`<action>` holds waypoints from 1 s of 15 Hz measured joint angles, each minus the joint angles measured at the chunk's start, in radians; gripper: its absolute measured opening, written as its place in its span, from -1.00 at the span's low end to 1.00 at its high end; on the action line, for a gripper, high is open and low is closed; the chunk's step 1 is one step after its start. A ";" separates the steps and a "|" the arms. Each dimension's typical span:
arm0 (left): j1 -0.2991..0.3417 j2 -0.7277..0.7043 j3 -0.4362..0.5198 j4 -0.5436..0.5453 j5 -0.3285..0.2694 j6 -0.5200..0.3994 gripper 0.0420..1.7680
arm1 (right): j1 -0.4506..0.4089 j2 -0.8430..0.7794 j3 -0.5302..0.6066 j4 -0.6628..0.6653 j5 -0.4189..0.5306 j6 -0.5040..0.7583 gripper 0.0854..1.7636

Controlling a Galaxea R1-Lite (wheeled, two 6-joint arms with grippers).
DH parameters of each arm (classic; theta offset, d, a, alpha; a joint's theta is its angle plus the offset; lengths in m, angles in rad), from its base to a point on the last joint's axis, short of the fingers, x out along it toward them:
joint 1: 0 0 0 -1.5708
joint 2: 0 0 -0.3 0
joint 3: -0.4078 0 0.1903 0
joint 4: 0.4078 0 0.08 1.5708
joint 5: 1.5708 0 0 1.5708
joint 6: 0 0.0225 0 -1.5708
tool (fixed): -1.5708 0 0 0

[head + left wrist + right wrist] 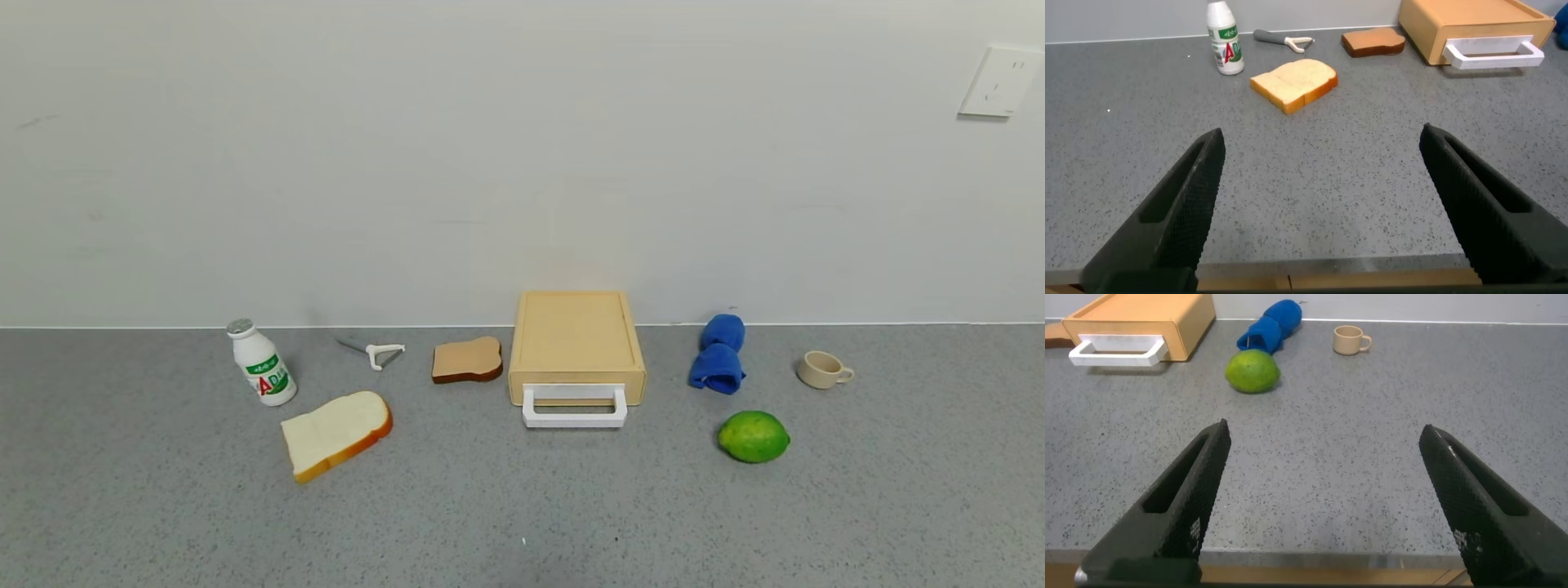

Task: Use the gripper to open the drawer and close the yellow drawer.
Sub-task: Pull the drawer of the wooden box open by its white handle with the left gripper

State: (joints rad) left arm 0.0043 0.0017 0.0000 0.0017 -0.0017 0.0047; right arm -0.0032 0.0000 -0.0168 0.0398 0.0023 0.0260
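Drawer [576, 349] sits closed; left gripper [1319, 212] and right gripper [1323, 506] gape wide, bodies cropped.

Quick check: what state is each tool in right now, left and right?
Left tool: open, holding nothing, over bare grey countertop.
Right tool: open, holding nothing.

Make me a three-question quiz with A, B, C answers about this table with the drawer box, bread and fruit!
1. Where is the round green lime?
A. beside the white milk bottle
B. in front of the rolled blue cloth
C. on the box

2. How many bread slices lie on the grey table?
A. one
B. two
C. four

3. How is the pale yellow-tan drawer with its white loop handle?
A. shut
B. pulled fully out
C. removed

Answers: 1 B, the lime lies nearer the robot than the cloth. 2 B, one brown, one pale. 3 A, its front sits flush with the box.
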 joint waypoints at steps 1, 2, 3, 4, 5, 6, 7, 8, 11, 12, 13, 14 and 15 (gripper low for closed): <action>0.000 0.000 0.000 0.000 0.000 0.000 0.94 | 0.000 0.000 0.000 0.000 0.000 0.000 0.92; 0.000 0.000 0.000 0.000 0.000 0.000 0.94 | 0.000 0.000 0.000 0.000 0.000 0.000 0.92; 0.000 0.000 0.000 0.000 0.000 0.000 0.94 | 0.000 0.000 0.000 0.000 0.000 0.000 0.92; 0.000 0.000 0.000 0.000 0.000 -0.001 0.94 | 0.000 0.000 0.000 0.000 0.000 0.000 0.92; 0.000 0.000 0.000 0.000 0.000 -0.001 0.94 | 0.000 0.000 0.000 0.000 0.000 0.000 0.92; 0.000 0.000 0.000 0.000 0.000 -0.001 0.94 | 0.000 0.000 0.000 0.000 0.000 0.000 0.92; 0.000 0.000 0.000 0.000 0.000 0.000 0.94 | 0.000 0.000 0.000 0.000 0.000 0.000 0.92; 0.000 0.000 0.000 0.000 0.000 0.005 0.94 | 0.000 0.000 0.000 0.000 0.000 0.000 0.92; 0.000 0.000 0.000 -0.004 0.001 0.001 0.94 | 0.000 0.000 0.000 0.000 0.000 0.000 0.92; 0.000 0.000 0.000 -0.004 0.000 0.002 0.94 | 0.000 0.000 0.000 0.000 0.000 0.000 0.92; 0.000 0.000 0.000 -0.004 0.000 0.003 0.94 | 0.000 0.000 0.000 0.000 0.000 0.000 0.92; 0.000 0.000 0.000 -0.004 0.000 0.005 0.94 | 0.000 0.000 0.000 0.000 0.000 0.000 0.92; 0.000 0.000 0.000 -0.004 0.000 0.004 0.94 | 0.000 0.000 0.000 0.000 0.000 0.000 0.92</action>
State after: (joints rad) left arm 0.0043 0.0017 0.0000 -0.0028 -0.0013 0.0091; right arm -0.0032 0.0000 -0.0168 0.0394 0.0028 0.0257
